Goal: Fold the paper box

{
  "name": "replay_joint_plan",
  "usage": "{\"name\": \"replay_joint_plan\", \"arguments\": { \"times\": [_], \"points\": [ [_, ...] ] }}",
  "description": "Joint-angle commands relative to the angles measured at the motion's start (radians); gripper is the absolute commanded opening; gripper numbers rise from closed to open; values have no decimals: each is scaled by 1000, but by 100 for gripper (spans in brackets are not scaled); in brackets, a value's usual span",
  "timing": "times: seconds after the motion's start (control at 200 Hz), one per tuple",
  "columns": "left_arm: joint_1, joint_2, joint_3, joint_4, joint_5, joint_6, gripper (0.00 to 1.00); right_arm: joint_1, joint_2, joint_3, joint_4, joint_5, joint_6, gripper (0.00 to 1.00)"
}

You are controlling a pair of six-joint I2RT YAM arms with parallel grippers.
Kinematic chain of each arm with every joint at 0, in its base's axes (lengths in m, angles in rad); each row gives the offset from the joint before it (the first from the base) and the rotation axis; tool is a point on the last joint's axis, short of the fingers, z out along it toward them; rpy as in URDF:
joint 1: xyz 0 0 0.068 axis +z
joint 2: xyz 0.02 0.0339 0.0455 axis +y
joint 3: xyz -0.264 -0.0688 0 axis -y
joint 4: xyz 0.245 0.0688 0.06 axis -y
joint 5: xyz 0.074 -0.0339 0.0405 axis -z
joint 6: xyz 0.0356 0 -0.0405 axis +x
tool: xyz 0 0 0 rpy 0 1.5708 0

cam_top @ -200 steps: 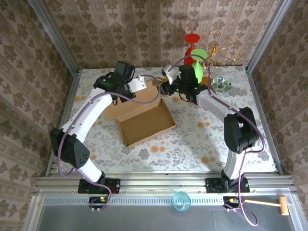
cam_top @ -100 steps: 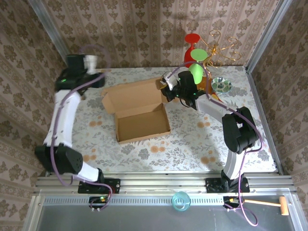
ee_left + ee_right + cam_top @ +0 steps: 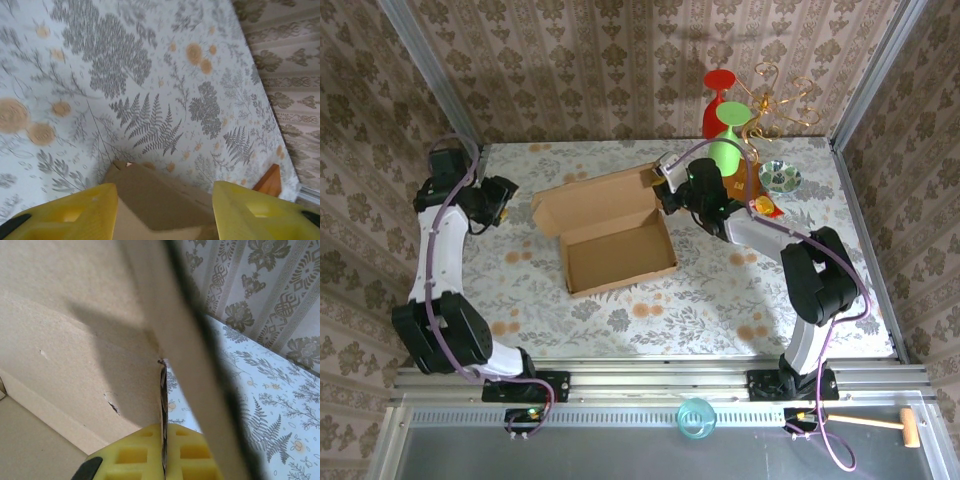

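Observation:
The paper box (image 3: 620,255) lies mid-table as a shallow light-brown tray, its lid panel (image 3: 598,200) standing raised behind it. My right gripper (image 3: 666,192) is at the lid's right rear corner, shut on a thin cardboard flap (image 3: 162,390) that stands edge-on between the yellow fingers (image 3: 131,456). My left gripper (image 3: 501,201) hangs left of the box, apart from it and open. Between its yellow fingertips (image 3: 70,216) a corner of the paper box (image 3: 150,192) shows some way ahead, with nothing held.
A red goblet (image 3: 719,92), a green goblet (image 3: 728,140), a gold wire stand (image 3: 782,95) and a silver dish (image 3: 780,177) crowd the back right corner. A teal cup (image 3: 697,416) and a wooden mallet (image 3: 880,424) lie beyond the near rail. Wallpapered walls enclose three sides.
My left arm has pulled away from the lid to the table's left and its gripper opened. The lid stayed raised. My right gripper closed on the flap.

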Motion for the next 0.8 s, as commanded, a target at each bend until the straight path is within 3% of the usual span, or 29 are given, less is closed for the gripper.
{"name": "replay_joint_plan", "arguments": {
  "times": [0.0,0.365,0.795],
  "points": [
    [2,21,-45,57,95,-158,54,12,-27,-26,83,40,20,0],
    [-88,30,-188,269,177,-374,56,44,-9,-43,134,63,56,0],
    [-131,-20,-315,407,197,-529,56,83,12,-33,137,86,99,0]
  ]
}}
